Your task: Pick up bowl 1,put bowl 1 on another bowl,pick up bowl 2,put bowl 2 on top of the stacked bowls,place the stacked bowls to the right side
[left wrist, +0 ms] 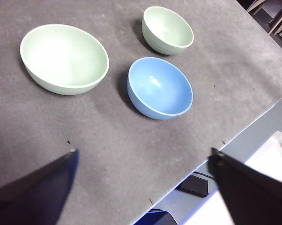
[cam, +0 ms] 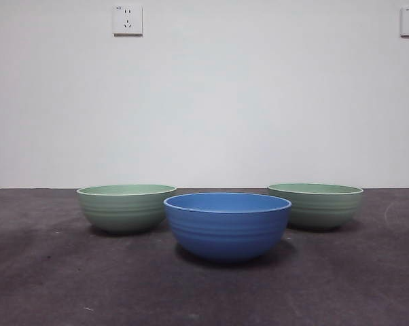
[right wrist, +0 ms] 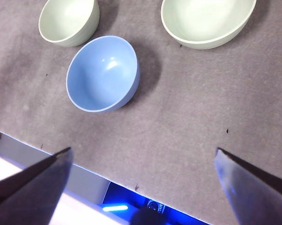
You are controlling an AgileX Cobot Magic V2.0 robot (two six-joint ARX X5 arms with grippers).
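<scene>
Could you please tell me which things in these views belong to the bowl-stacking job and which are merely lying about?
Part of the job:
blue bowl, standing in the middle, nearest the front camera
left green bowl, standing apart
right green bowl, standing apart
None is stacked yet.

Just there:
two wall sockets
grey table mat

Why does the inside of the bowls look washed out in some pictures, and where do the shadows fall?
Left wrist view: glare bleaches the nearer green bowl. Right wrist view: a highlight spots the blue bowl. Front view: even light, soft dark shadows on the table beneath each bowl.
</scene>
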